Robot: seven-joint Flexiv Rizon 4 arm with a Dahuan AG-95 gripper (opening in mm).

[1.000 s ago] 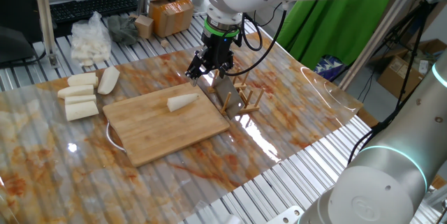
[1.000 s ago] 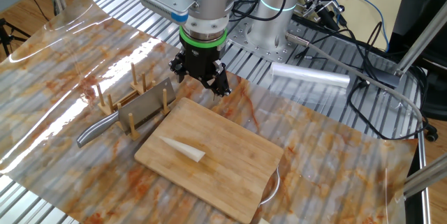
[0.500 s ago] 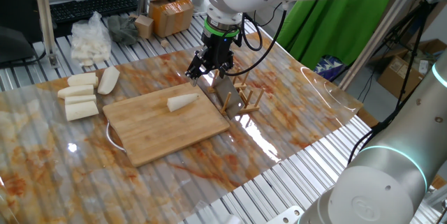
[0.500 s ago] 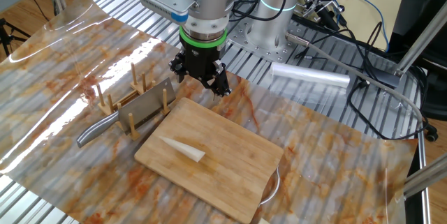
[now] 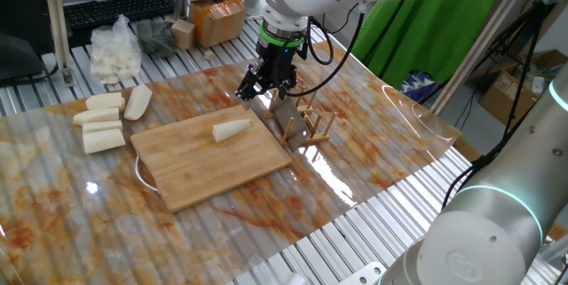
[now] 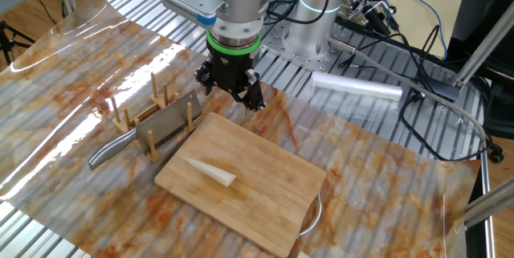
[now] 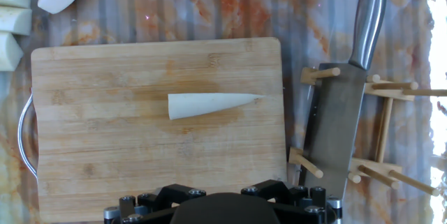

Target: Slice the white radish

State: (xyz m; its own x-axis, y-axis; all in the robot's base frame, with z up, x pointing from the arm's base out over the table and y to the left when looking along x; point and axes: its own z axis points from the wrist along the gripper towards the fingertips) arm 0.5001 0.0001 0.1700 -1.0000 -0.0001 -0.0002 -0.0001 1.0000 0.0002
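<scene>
The white radish (image 5: 232, 130) (image 6: 210, 173) (image 7: 213, 104) is a short tapered cream piece lying flat near the middle of the wooden cutting board (image 5: 204, 165) (image 6: 265, 194) (image 7: 105, 147). A steel knife (image 5: 284, 114) (image 6: 167, 123) (image 7: 339, 119) rests on edge in a wooden peg rack (image 6: 152, 101) beside the board. My gripper (image 5: 264, 88) (image 6: 230, 93) hangs open and empty above the mat, just past the board's far edge and next to the rack. It touches nothing. In the hand view the gripper's black base and spread finger linkages show along the bottom.
Several thicker cream-white chunks (image 5: 102, 121) (image 7: 14, 15) lie left of the board. A clear bag of white pieces (image 5: 115, 50), a cardboard box (image 5: 217, 17) and a keyboard (image 5: 115, 10) stand behind. A clear roll (image 6: 357, 89) lies near the arm's base.
</scene>
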